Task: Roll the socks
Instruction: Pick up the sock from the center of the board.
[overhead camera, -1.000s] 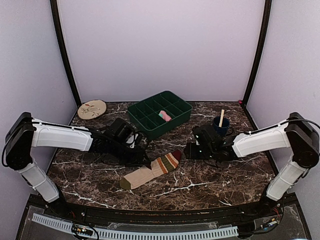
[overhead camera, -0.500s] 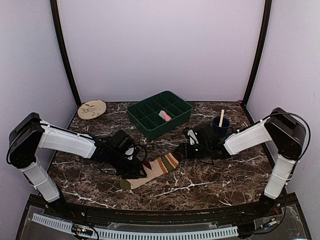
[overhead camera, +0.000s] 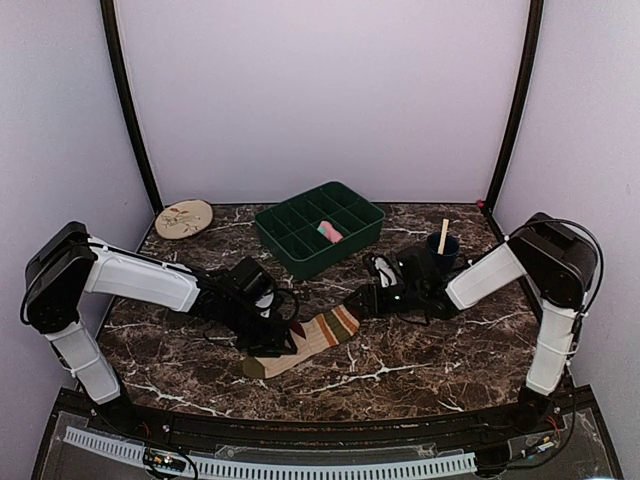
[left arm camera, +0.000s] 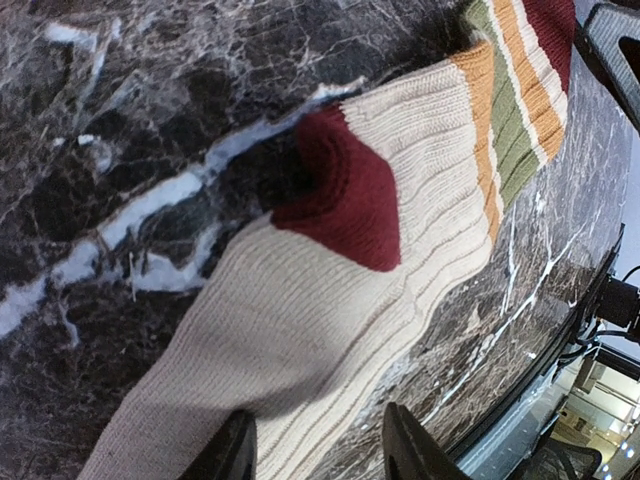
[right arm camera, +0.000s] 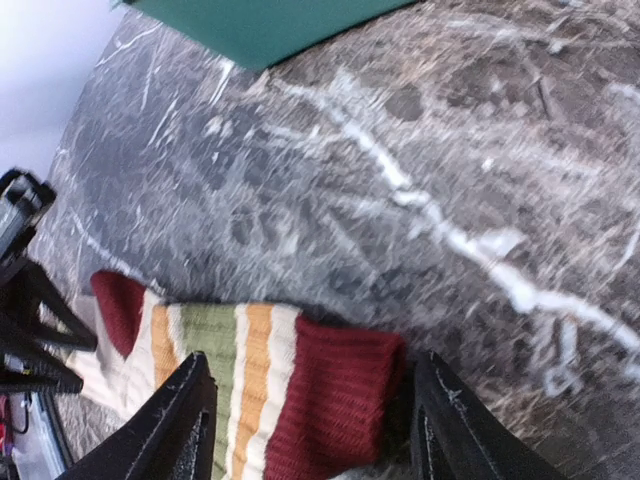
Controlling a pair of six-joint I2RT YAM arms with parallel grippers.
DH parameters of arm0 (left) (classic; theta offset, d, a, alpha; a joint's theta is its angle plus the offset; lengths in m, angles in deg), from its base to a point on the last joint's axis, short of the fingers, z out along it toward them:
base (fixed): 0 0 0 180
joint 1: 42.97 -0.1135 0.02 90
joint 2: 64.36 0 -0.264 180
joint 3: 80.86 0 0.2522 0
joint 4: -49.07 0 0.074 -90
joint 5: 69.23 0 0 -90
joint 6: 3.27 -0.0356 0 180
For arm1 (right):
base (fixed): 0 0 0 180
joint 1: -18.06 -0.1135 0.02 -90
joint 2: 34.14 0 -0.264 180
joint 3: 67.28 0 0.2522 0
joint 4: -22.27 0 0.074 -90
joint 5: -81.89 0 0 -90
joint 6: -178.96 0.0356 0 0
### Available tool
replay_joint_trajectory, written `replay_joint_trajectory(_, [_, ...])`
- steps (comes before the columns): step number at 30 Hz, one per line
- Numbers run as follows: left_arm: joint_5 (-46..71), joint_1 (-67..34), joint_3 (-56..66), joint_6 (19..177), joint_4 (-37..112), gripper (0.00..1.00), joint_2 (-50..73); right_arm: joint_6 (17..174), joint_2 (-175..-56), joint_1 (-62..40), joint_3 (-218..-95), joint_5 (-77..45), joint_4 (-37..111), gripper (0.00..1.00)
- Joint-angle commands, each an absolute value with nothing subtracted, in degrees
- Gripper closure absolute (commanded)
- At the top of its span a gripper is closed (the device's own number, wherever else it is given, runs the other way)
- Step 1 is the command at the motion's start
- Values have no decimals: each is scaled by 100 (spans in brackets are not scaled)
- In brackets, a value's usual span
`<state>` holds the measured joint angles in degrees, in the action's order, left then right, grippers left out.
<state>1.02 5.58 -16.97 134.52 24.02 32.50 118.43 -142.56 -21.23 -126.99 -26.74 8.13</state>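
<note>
The beige striped sock (overhead camera: pixel 305 340) lies flat on the marble table, its maroon cuff toward the right and its olive end at the lower left. My left gripper (overhead camera: pixel 282 340) is open over the sock's beige middle (left arm camera: pixel 320 300), beside the maroon heel (left arm camera: pixel 345 195). My right gripper (overhead camera: pixel 368 303) is open with its jaws on either side of the maroon cuff (right arm camera: pixel 335 395). The pink sock (overhead camera: pixel 329 232) sits in the green tray (overhead camera: pixel 290 245).
A dark blue cup (overhead camera: pixel 441 249) with a wooden stick stands behind my right arm. A round beige disc (overhead camera: pixel 184 218) lies at the back left. The green tray's corner shows in the right wrist view (right arm camera: pixel 270 25). The table's front edge (left arm camera: pixel 540 380) is near the sock.
Both grippers have moved in onto the sock: the left down over its beige middle, the right leftward to the maroon cuff. The sock has stayed in about the same place.
</note>
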Motion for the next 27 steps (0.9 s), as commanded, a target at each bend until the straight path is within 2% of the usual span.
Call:
replay_joint_trajectory(1, [410, 594, -1689, 13436, 1675, 54, 3564, 12031, -14181, -2123, -12145, -3284, 534, 40])
replay_joint_trajectory(12, [614, 581, -1773, 13592, 1597, 54, 3623, 12438, -13146, -2131, -11322, -3465, 201, 45])
replay_joint_trajectory(27, [644, 581, -1850, 13613, 1660, 54, 3721, 12558, -12419, -2151, -11513, -3985, 631, 49])
